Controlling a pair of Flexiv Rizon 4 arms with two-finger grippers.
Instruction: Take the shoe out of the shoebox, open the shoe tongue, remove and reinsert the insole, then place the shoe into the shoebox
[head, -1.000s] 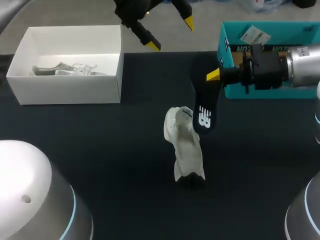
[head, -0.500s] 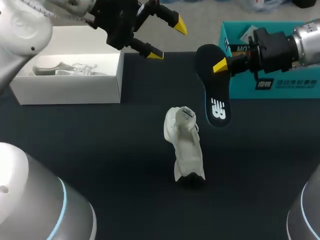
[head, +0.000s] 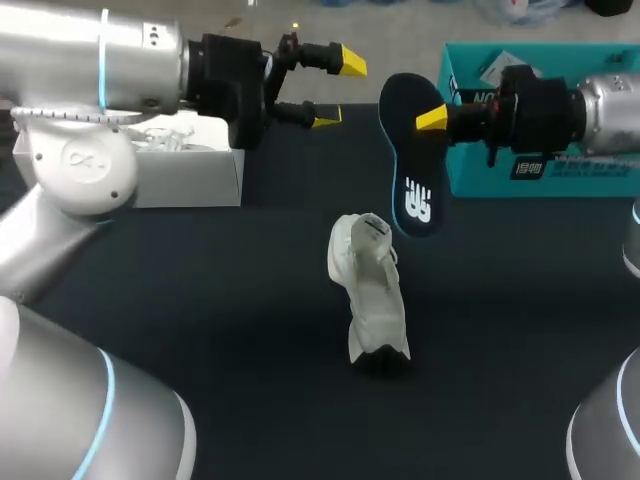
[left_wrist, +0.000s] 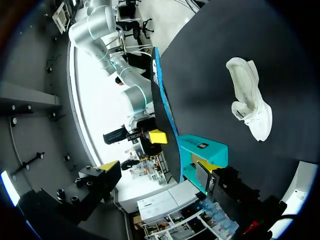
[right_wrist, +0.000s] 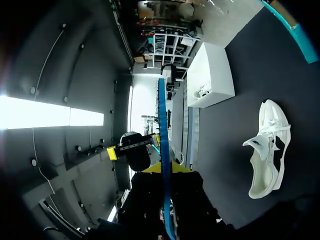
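Head view: our right fingers (head: 431, 119) are clamped on the insole (head: 410, 170), gripping it near the end away from its white mark and holding it in the air. The insole is flat and dark-faced, and it shows edge-on with a blue rim in the right wrist view. Our left fingers (head: 347, 62) stand spread wide, holding nothing, near the insole's gripped end. The shoe (head: 370, 300) is white and soft-looking. It lies on the dark table (head: 200, 300) below the insole, apart from it. A white shoebox (head: 190, 180) sits partly hidden behind the left arm, and a teal box (head: 560, 175) sits behind the right.
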